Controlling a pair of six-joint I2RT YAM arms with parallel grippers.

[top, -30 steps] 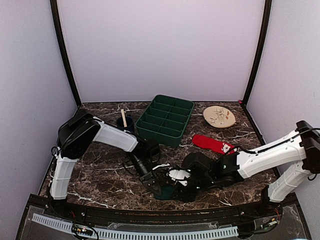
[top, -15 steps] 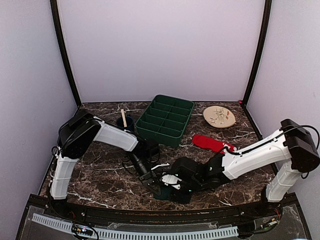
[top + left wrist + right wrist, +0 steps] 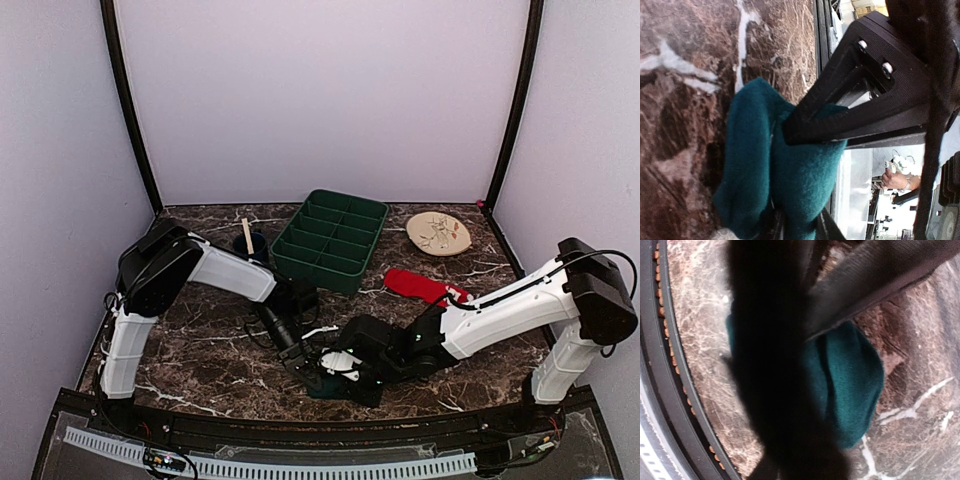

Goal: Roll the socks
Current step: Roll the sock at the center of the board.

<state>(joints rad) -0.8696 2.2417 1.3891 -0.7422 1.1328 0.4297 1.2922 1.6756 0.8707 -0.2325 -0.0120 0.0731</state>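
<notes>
Green tray (image 3: 332,240) behind red sock (image 3: 420,286)

A dark marble table (image 3: 200,350) is seen between pale walls. Near its front edge, a teal sock (image 3: 322,391) is covered by the left gripper (image 3: 306,368) and the right gripper (image 3: 338,366), which are set almost touching. The left jaws are slightly open; how the right ones stand cannot be made out. A red sock (image 3: 420,287) is laid flat just behind the right arm. At the back, a green tray (image 3: 332,240) is flanked by a plate (image 3: 438,233) and a dark cup (image 3: 255,245).
</notes>
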